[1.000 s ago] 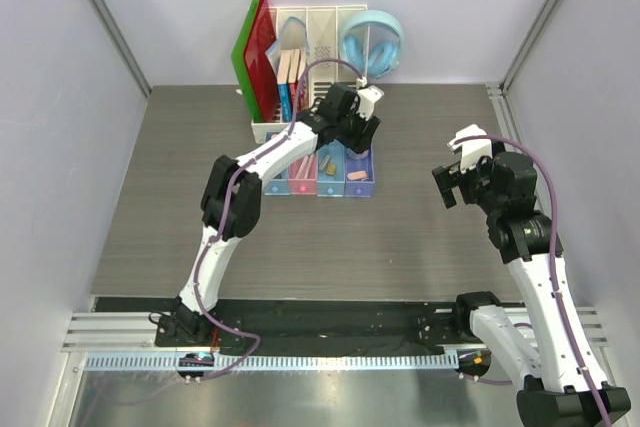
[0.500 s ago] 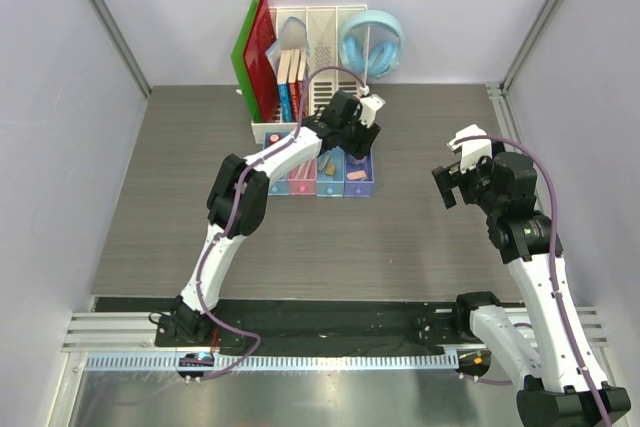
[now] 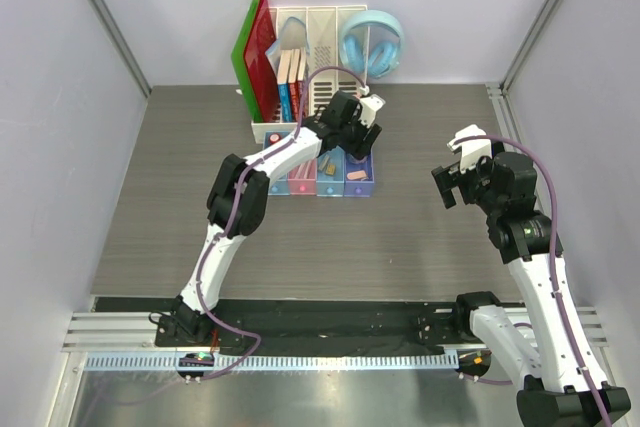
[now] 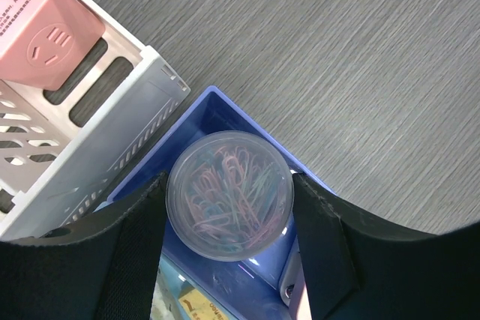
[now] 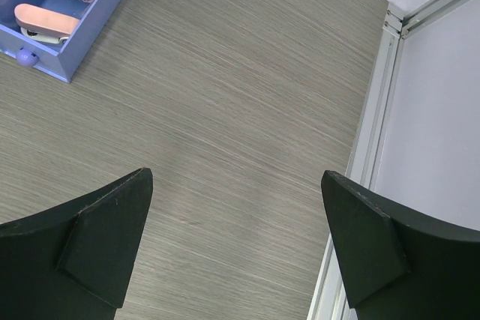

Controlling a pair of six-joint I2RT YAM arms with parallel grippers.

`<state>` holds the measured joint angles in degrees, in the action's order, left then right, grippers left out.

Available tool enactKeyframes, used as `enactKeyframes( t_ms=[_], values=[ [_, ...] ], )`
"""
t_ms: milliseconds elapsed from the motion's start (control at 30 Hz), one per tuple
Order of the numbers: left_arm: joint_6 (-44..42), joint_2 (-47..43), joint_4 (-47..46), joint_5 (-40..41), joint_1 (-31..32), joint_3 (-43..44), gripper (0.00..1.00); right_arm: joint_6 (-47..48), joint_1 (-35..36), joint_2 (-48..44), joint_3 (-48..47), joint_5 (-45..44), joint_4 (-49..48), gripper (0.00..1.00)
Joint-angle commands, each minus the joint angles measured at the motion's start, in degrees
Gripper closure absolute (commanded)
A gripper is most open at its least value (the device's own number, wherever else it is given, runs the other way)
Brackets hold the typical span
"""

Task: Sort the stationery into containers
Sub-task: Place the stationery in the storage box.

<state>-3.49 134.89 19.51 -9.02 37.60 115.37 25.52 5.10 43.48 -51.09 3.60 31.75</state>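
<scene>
The round tub of paper clips (image 4: 229, 195) sits in the lower middle of the left wrist view, in the corner of the purple-blue tray (image 4: 225, 114), and we cannot tell whether its base is already on the tray floor. We judge it light, with a hard, smooth, clear plastic wall. That makes it stiff enough to squeeze but slippery and free to turn in a grip, and the loose coloured clips inside would shift their weight if it tipped. We would take it across its widest part, on opposite sides of the wall, keeping it upright and pressing gently so the lid does not pop. The left gripper (image 4: 230, 183) did just that. Its two dark fingers (image 4: 142, 237) lie on either side of the tub but are opening, so we read it as letting go of the tub, not pinching it. Just beside the tray, towards the upper left of that view, is the white file organizer (image 4: 112, 118), with the grey table (image 4: 352, 50) beyond. In the top view the row of trays (image 3: 362, 187) lies in the upper middle. The right gripper (image 5: 236, 176) hangs well apart at the right, its fingers spread wide and holding nothing above bare table
</scene>
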Motion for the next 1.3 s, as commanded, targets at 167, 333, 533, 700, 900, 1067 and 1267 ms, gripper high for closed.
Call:
enactKeyframes(
  t_ms=[167,333,533,700,900,1067,1267],
  values=[
    [-0.2,-4.0,-1.5,0.3,0.0,-1.7,0.23,-0.6,-0.3,-0.5,-0.3,0.7,-1.4,0.0],
    [-0.3,-4.8,-1.5,0.1,0.0,-2.2,0.17,-0.7,-0.2,-0.5,-0.3,0.8,-1.3,0.0],
    [0.1,-7.3,-0.8,-0.6,0.0,-2.6,0.17,-0.7,-0.2,-0.9,-0.3,1.0,-1.2,0.0],
    [-0.1,-10.3,1.8,-2.0,0.0,-2.8,0.14,-0.9,-0.2,-0.5,-0.2,1.8,-1.2,0.0],
    [-2.0,-12.8,6.2,-2.8,0.0,-4.4,0.05,-0.8,-0.3,-0.5,-0.9,2.1,-0.2,0.0],
    [-3.3,-14.5,7.7,-2.8,-0.1,-7.3,0.0,-0.6,-0.2,-0.3,-1.4,2.3,0.5,0.0],
    [-3.5,-14.7,10.3,-4.9,0.0,-7.2,0.0,-0.6,-0.2,-0.2,-1.4,3.0,0.5,0.0]
  ],
)
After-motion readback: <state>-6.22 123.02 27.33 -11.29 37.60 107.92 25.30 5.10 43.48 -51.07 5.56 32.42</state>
